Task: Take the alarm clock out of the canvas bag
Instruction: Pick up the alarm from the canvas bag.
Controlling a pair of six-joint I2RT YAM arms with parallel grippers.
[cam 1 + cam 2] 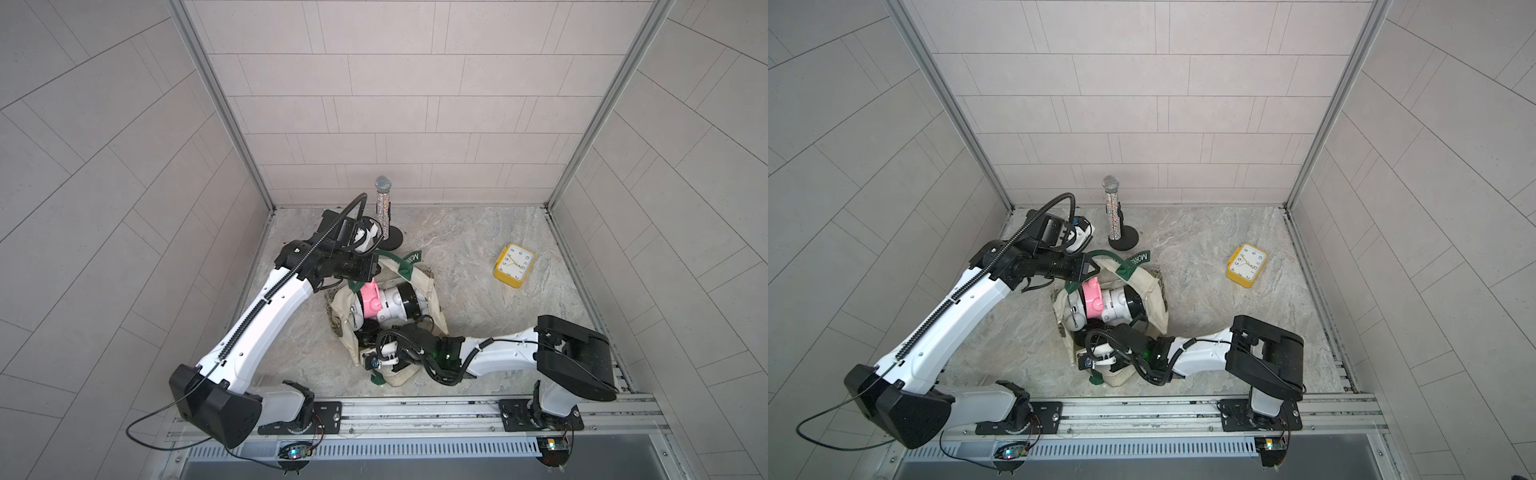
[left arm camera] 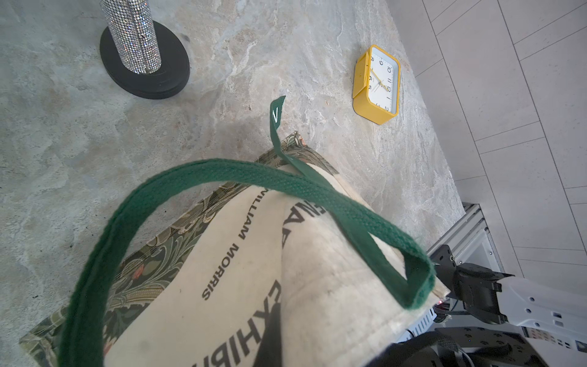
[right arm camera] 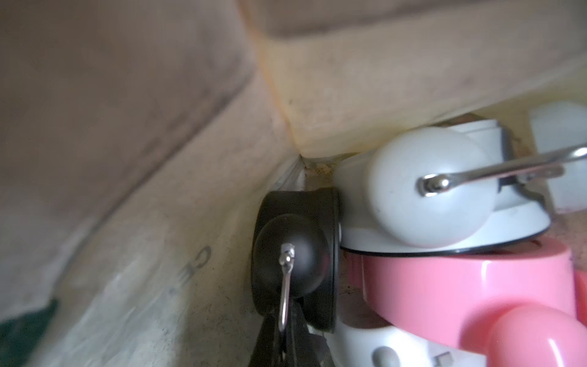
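My right gripper (image 3: pixel 284 330) is deep inside the canvas bag (image 1: pixel 430 291). Its jaws are pinched together on the thin metal loop (image 3: pixel 285 298) on top of the black clock (image 3: pixel 295 254). The wrist picture is blurred, so I take it for a grip, not a certainty. That clock sits in a bottom corner of the bag, pressed against a white clock (image 3: pixel 428 190), which rests on a pink clock (image 3: pixel 460 286).

My left gripper (image 1: pixel 374 266) is closed on one green handle (image 2: pixel 222 173) and holds it up off the table (image 1: pixel 478 316), which props the mouth of the bag open.

Further out, a yellow clock (image 1: pixel 514 266) lies face up on the table, well clear of the bag. A glittery microphone (image 1: pixel 383 208) stands upright on its stand near the back wall.

As I judge it, the reach and the grasp are done and the lift is not. The black clock is wholly inside the bag and must come up through the mouth and be set down outside. The loop is thin, and the neighbouring clocks crowd it, so it may swing or drag them on the way out.
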